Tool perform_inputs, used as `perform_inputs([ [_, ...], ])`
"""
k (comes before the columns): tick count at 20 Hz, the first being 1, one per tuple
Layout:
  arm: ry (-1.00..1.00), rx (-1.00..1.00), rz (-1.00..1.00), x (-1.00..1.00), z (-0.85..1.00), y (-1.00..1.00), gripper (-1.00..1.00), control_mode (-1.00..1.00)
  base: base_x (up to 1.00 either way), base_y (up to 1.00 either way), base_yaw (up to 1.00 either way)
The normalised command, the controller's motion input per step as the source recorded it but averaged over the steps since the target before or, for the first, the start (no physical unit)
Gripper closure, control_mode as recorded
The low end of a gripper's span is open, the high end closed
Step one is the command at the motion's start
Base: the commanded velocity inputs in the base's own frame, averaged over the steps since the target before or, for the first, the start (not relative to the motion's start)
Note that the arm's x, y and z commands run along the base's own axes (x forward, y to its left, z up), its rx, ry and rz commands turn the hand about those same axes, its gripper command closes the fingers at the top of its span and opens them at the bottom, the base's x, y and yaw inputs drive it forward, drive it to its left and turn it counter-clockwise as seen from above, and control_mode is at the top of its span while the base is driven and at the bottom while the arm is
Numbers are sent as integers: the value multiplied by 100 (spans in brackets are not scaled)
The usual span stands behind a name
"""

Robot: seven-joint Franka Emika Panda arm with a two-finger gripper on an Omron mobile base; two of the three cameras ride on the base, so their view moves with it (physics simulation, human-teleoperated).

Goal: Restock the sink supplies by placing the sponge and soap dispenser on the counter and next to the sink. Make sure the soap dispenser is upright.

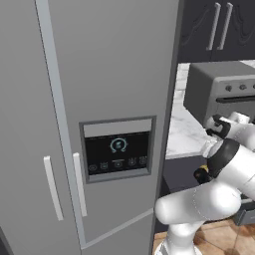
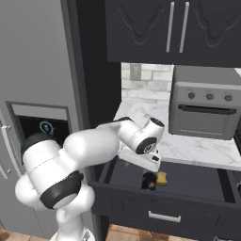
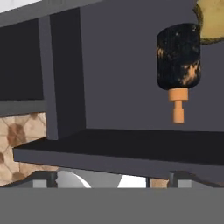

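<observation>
In the right base view the open drawer [image 2: 188,181] at lower centre holds the dispenser [image 2: 149,180] touching the sponge [image 2: 162,178], its nozzle almost at the drawer's front wall. The hand view shows the dispenser [image 3: 179,59] upper right, gripper [image 3: 113,178] spread, empty.

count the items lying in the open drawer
2: a dark, orange-flecked soap dispenser with an orange nozzle lying on the drawer floor, and a yellow sponge right beside it. More could be hidden behind the arm.
</observation>
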Motion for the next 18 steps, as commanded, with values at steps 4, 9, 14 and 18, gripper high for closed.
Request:
perform_inputs([
  [4, 0, 0, 0, 0, -66, -12, -100, -100, 0, 0, 0],
  [9, 0, 3, 0, 9, -49, -5, -100, -100, 0, 0, 0],
  [14, 1, 6, 0, 12, -37, -5, -100, -100, 0, 0, 0],
  [18, 3, 5, 0, 6, -36, -4, -100, -100, 0, 0, 0],
])
